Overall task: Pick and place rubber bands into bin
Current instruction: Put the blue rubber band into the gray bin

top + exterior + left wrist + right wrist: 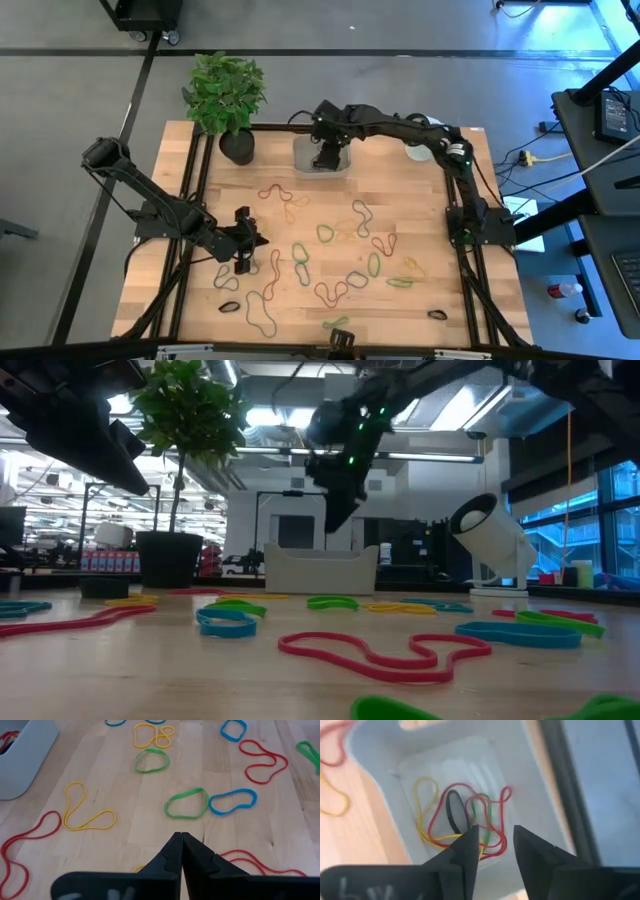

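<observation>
From overhead my right gripper (326,160) hid most of the small translucent grey plastic bin (303,150), which sat beside the black plant pot (237,148). My fingers stood apart, holding nothing. Inside lay tangled red, yellow, green and black rubber bands (465,822). My left gripper (181,840) hung clenched and empty over the wooden table (420,300).

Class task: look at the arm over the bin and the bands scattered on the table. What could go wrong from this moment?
1. The right tool hangs open well above the rubber bands in the bin; a loop might snag on a finger and lift out.
2. The left tool, shut, holds nothing; thin bands lying flat on the table may slip its pinch.
</observation>
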### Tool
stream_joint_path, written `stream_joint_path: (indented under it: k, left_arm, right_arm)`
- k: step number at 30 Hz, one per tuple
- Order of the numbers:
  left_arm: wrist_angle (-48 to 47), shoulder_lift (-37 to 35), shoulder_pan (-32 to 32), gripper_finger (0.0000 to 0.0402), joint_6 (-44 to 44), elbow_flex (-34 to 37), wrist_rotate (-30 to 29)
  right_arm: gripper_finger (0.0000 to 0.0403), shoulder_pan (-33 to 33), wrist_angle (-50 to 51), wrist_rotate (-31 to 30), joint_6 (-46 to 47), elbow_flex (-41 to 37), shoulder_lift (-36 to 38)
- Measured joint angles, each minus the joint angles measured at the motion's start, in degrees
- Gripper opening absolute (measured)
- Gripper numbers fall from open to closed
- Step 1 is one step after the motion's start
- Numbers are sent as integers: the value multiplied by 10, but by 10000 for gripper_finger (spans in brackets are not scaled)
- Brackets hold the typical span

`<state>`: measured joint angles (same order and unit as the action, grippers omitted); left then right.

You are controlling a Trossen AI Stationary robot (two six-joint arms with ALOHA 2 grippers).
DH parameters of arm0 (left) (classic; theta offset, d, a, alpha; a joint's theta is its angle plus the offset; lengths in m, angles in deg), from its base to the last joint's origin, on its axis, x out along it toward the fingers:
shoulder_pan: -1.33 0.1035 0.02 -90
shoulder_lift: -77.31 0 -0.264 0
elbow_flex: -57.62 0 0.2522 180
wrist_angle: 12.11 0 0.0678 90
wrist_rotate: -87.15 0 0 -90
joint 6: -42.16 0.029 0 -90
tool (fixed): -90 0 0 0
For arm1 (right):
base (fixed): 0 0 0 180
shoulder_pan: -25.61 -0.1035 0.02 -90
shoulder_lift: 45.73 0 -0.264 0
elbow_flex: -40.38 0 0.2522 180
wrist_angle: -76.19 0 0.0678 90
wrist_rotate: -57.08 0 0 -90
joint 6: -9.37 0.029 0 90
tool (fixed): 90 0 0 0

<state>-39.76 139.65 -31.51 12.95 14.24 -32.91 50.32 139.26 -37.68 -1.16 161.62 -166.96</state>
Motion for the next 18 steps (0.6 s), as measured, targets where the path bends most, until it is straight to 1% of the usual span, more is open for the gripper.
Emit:
stream_joint_path:
  k: [4, 6, 7, 11, 14, 16, 18]
  left_arm:
    - [4, 0, 0, 2, 0, 0, 3]
    - [4, 0, 0, 3, -1, 0, 5]
    - [5, 0, 0, 2, -1, -1, 5]
    - [8, 0, 1, 1, -7, -2, -4]
    - [0, 2, 1, 2, -19, -15, -3]
    - [-5, 9, 1, 2, -7, -29, -3]
    - [-15, 19, 1, 1, 7, -47, -1]
  right_arm:
    - [52, -14, -34, -5, 2, -41, 58]
    - [18, -21, -57, -5, 14, -83, 100]
    - [10, -25, -72, -5, 16, -109, 125]
    - [11, -57, -147, -10, 60, -248, 235]
    - [4, -102, -224, -8, 107, -374, 331]
    - [4, -138, -289, -10, 122, -465, 396]
    - [4, -179, -359, -40, 150, -552, 455]
